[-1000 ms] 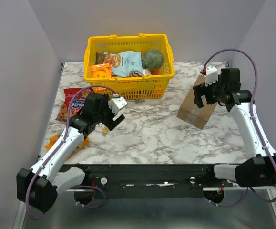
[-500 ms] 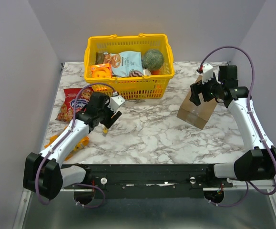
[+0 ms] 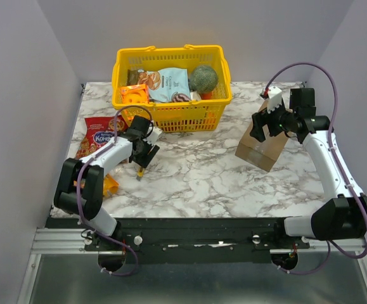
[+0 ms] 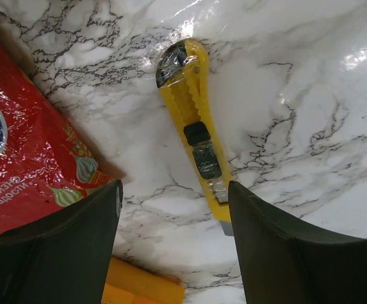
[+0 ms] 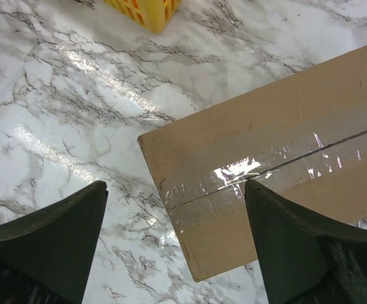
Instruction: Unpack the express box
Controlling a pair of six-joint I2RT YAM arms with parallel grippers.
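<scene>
The express box (image 3: 257, 151), a brown carton with a clear taped seam, stands tilted on the marble at the right. My right gripper (image 3: 263, 123) hovers above its near end, open. In the right wrist view the box (image 5: 278, 158) fills the right side, and its near corner and seam lie under the gap of the right gripper (image 5: 175, 187). A yellow utility knife (image 4: 193, 126) lies flat on the table. My left gripper (image 4: 173, 190) is low over its handle end, open, with the knife (image 3: 140, 172) just inside the right finger (image 4: 284, 253).
A yellow basket (image 3: 170, 117) full of groceries stands at the back centre; its corner (image 5: 148, 9) shows in the right wrist view. A red snack bag (image 3: 97, 136) and an orange packet (image 3: 107, 187) lie left of the knife, close to the left finger.
The left arm has folded in and lowered its gripper over the knife, with the jaws narrowing a little. The right gripper shifted slightly left above the box.
</scene>
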